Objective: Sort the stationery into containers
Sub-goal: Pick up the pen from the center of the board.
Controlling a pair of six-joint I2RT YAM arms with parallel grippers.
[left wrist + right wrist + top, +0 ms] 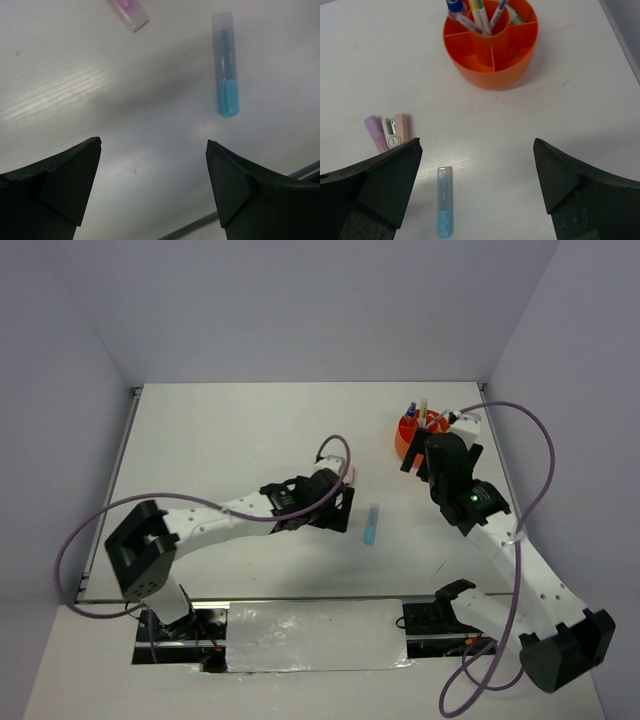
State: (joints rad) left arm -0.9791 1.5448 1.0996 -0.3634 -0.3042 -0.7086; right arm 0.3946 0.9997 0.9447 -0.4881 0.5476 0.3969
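Orange pot (492, 76): round, ribbed plastic, divided compartments.

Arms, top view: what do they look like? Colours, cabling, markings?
The left arm and right arm both have white links with black joint housings and bases. A loose purple cable loops along each. A green light shows on the right arm's wrist housing. The left gripper and right gripper are plain black wedges. No legible markings.

A white table (250, 430) stands between plain pale walls (300, 310).
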